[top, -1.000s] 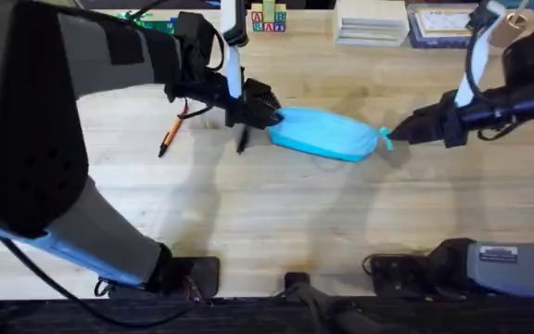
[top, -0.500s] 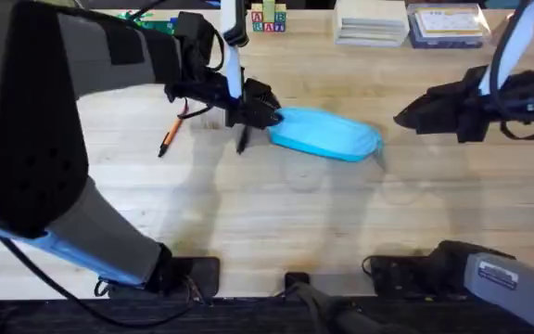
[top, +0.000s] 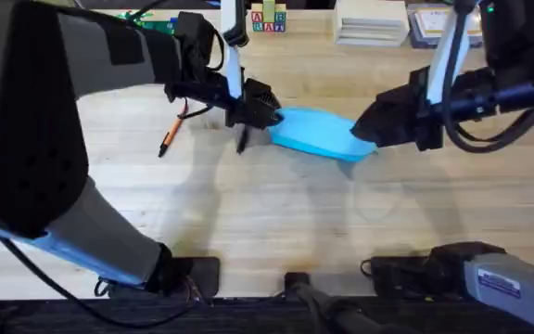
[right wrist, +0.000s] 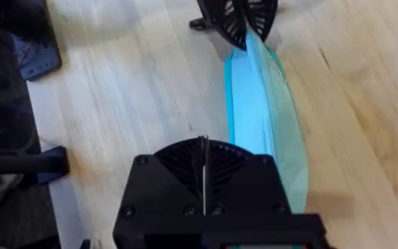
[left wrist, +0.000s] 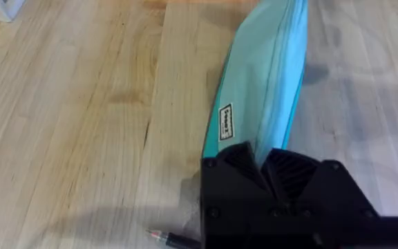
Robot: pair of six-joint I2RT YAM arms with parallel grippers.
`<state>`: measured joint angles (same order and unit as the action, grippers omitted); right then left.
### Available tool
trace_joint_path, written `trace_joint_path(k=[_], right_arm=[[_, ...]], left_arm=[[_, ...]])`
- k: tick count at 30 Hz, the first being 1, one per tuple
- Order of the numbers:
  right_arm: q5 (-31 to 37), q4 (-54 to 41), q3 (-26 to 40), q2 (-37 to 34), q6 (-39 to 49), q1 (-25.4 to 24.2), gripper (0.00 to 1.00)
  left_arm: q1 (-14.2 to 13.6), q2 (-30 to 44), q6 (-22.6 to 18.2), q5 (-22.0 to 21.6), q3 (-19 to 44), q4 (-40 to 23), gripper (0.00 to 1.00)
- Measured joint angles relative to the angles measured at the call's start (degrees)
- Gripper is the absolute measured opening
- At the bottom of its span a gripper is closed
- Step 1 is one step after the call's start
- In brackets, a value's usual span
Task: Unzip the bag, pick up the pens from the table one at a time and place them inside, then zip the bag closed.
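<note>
Overhead: one light blue bag lies on the counter, with two pens, orange and black, just left. Left claw clenches its left end; right claw, fingers together, covers the other end.

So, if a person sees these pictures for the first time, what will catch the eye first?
Probably the light blue bag, lying mid-table with a black gripper at each end: the left gripper shut on its left end, the right gripper shut over its right end. Next, the orange pen on the table, to the left.
</note>
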<state>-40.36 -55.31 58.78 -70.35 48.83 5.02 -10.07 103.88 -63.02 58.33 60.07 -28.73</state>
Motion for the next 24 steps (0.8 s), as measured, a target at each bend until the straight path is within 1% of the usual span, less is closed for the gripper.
trace_joint_path(k=[1, 5, 9, 12, 13, 18, 19, 21, 24], right_arm=[[0.0, 2.1, 0.0, 0.0, -0.1, 2.5, 0.03], [0.0, 5.2, 0.0, 0.0, -0.3, 5.5, 0.031], [0.0, 7.0, 0.0, 0.0, -0.5, 7.5, 0.031], [0.0, 7.1, 0.0, 0.0, -0.6, 8.1, 0.035], [0.0, 7.1, 0.0, 0.0, -0.8, 8.1, 0.136], [0.0, 7.1, 0.0, 0.0, -2.1, 8.1, 0.856], [0.1, 7.1, 0.0, 0.0, -2.2, 8.1, 0.96], [0.5, 7.1, 0.0, 0.0, -2.9, 8.1, 0.994], [1.5, 7.1, 0.0, 0.0, -4.4, 8.1, 0.997]], left_arm=[[0.0, 0.0, 0.0, 0.0, 0.0, 0.0, 0.042], [0.0, 0.0, 0.0, 0.0, 0.0, 0.0, 0.042], [0.0, 0.0, 0.0, 0.0, 0.0, 0.0, 0.042], [0.0, 0.0, 0.0, 0.0, 0.0, 0.0, 0.042], [0.0, 0.0, 0.0, 0.0, 0.0, 0.0, 0.042], [0.0, 0.0, 0.0, 0.0, 0.0, 0.0, 0.042], [0.0, 0.0, 0.0, 0.0, 0.0, 0.0, 0.042], [0.0, 0.0, 0.0, 0.0, 0.0, 0.0, 0.042], [0.0, 0.0, 0.0, 0.0, 0.0, 0.0, 0.042]])
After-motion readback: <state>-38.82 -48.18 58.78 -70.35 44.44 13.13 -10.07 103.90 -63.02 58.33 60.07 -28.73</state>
